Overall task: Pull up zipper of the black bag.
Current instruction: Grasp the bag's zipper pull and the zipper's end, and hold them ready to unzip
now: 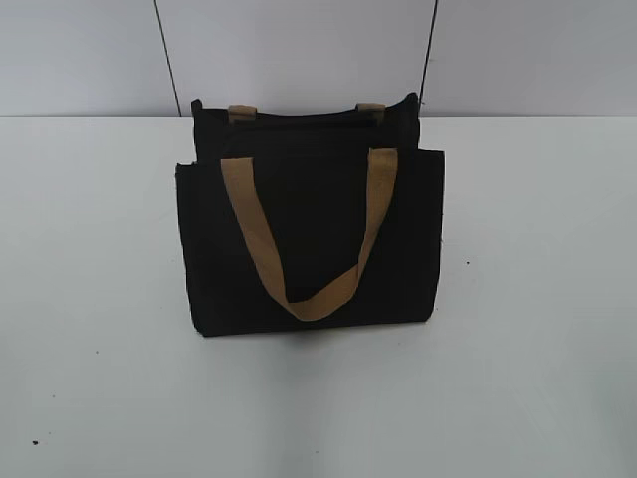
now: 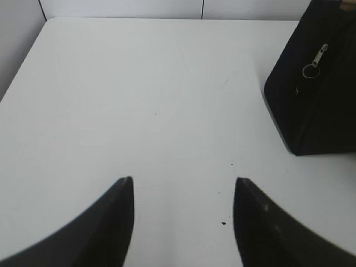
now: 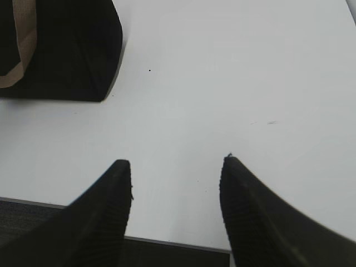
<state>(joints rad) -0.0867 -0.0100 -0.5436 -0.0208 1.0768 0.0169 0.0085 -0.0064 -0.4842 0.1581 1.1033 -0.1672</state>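
Observation:
The black bag (image 1: 309, 229) stands upright in the middle of the white table, a tan webbing handle (image 1: 311, 234) hanging down its front panel. Neither gripper shows in the exterior view. In the left wrist view the bag's side (image 2: 317, 94) is at the right edge, with the small silver zipper slider and its ring pull (image 2: 314, 64) on it. My left gripper (image 2: 183, 181) is open and empty over bare table, well to the left of the bag. My right gripper (image 3: 177, 161) is open and empty near the table's front edge, with the bag's corner (image 3: 72, 50) at the upper left.
The white table (image 1: 518, 299) carries a few dark specks (image 2: 223, 223). A light wall with two dark vertical seams (image 1: 167, 55) stands behind it. The table's front edge (image 3: 167, 240) lies just under my right gripper.

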